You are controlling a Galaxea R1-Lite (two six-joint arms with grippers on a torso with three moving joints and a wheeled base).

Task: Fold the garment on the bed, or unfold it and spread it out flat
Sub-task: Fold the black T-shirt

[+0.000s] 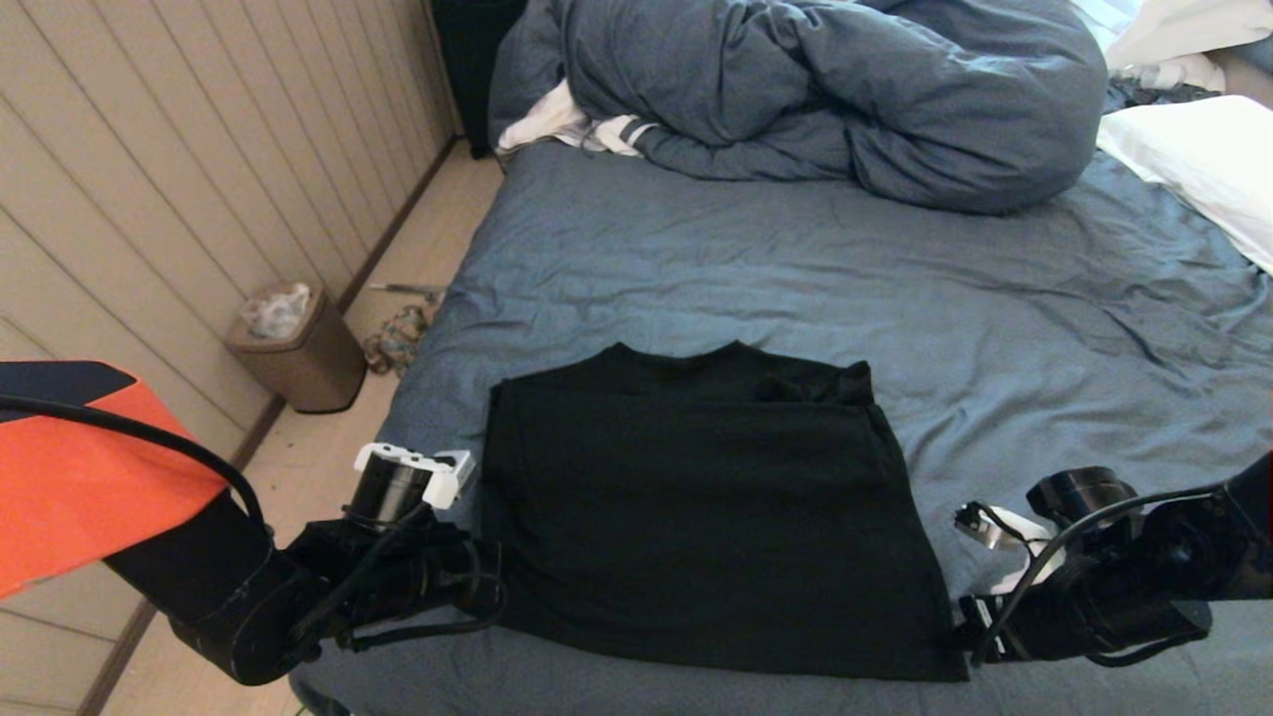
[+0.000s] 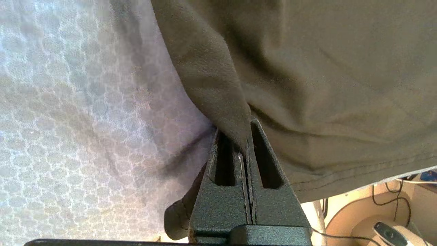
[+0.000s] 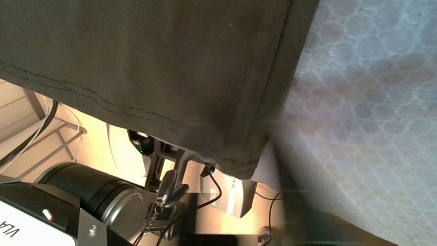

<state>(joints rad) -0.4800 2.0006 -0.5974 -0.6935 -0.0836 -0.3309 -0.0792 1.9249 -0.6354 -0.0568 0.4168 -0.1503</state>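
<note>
The garment [image 1: 696, 517], a black T-shirt, lies plain side up on the bed [image 1: 995, 328] near its front edge, with the neckline on the far side and both sleeves folded in. My left gripper [image 1: 485, 595] is at the near-left hem corner. In the left wrist view it [image 2: 244, 134] is shut on a pinch of the black fabric [image 2: 307, 68]. My right gripper [image 1: 970, 628] sits at the near-right hem corner. In the right wrist view that corner [image 3: 235, 167] hangs free beside a blurred dark finger [image 3: 293, 191], and the jaws look open.
A bunched blue-grey duvet [image 1: 845, 89] fills the far side of the bed, with a white striped cloth [image 1: 567, 124] at its left and a white pillow [image 1: 1203, 169] at the right. A brown bin [image 1: 293, 348] stands on the floor by the panelled wall, left of the bed.
</note>
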